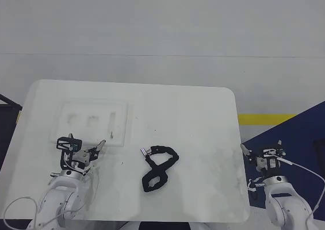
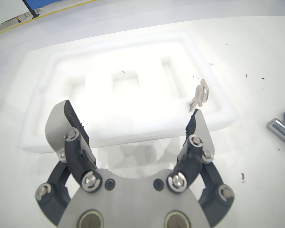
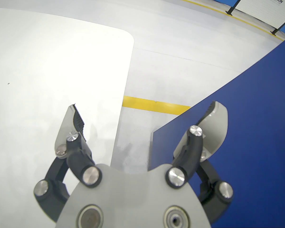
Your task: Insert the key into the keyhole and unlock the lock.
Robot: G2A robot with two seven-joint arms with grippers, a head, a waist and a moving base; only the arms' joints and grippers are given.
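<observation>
Key (image 2: 200,94): standing blade-down in the tray (image 2: 123,129), near its corner, tilted.
Lock (image 1: 159,167): middle of the table (image 1: 208,115), well apart from the key; keyhole too small to make out.
Tray: soft foam, so an off-line pinch could tip the key flat or drag the tray.
Left gripper (image 2: 133,115): jaws wide apart, both fingertips well above the key.
Right gripper (image 3: 143,110): spread, empty, at the table edge.

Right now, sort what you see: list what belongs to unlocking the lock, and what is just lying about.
For the job:
key, blade down in the foam tray
chain lock, mid-table
left gripper, open well above the key's level
right gripper, open at the table's edge

Lying about:
foam tray, apart from holding the key
table
dark specks
blue panel
</observation>
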